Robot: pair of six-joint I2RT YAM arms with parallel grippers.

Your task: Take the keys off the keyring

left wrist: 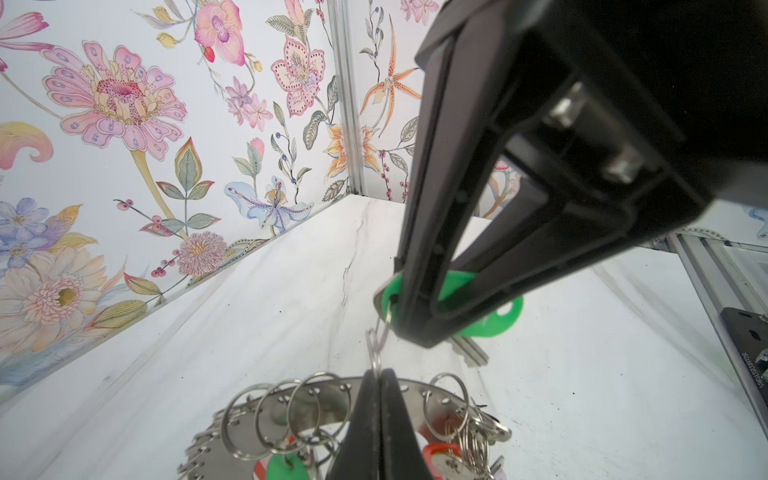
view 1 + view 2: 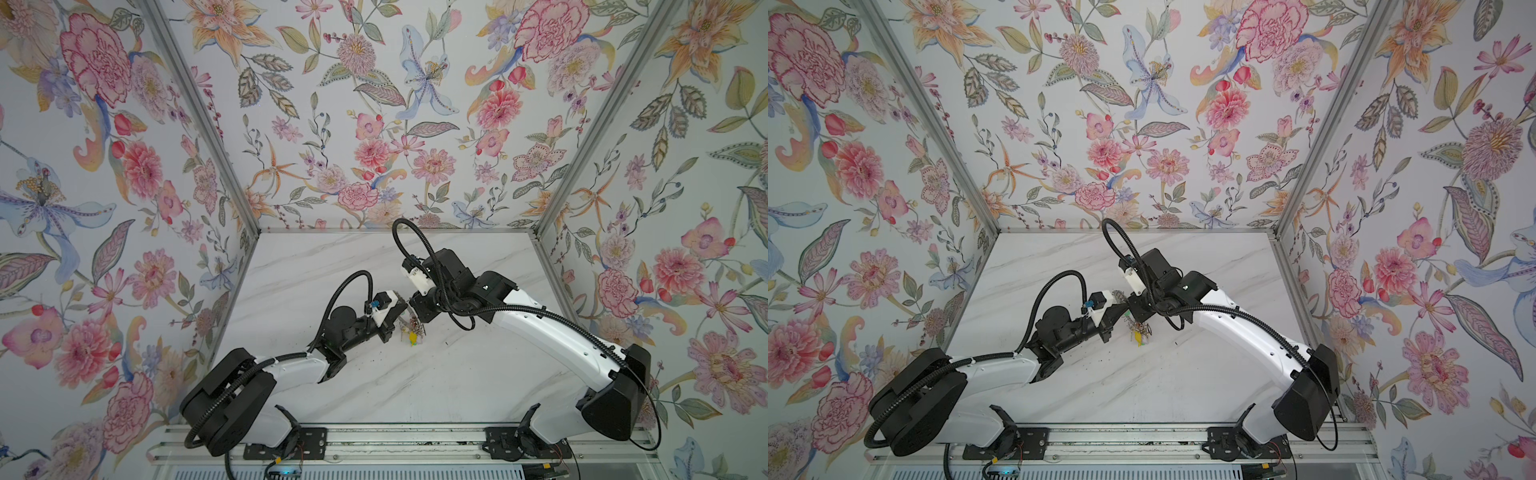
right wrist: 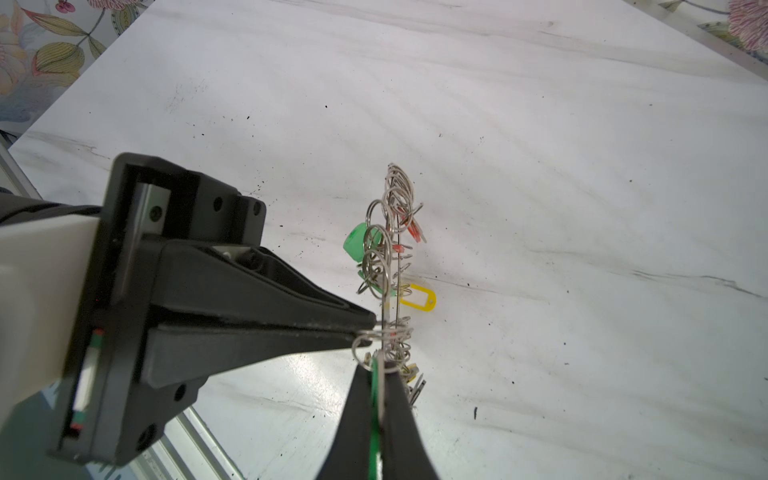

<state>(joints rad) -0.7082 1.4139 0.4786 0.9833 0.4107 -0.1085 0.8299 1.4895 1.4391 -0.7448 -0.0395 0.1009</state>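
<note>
left tool (image 1: pixel 379 372) — pinching small wire ring at rim of flat grey metal keyring disc (image 1: pixel 328 395) | right tool (image 3: pixel 376 365) — clamped on green oval plastic key tag (image 1: pixel 494 320)

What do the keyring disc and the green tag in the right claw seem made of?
The keyring looks like steel or similar metal: brushed grey, dull sheen, rim drilled with small holes. The green tag is probably plastic: opaque, uniformly bright, smooth moulded edges.

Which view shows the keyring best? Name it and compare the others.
Left wrist: the keyring shows its flat face, rim holes and small rings. Right wrist: edge-on, a thin line. In both top views: tiny, indistinct.
</note>
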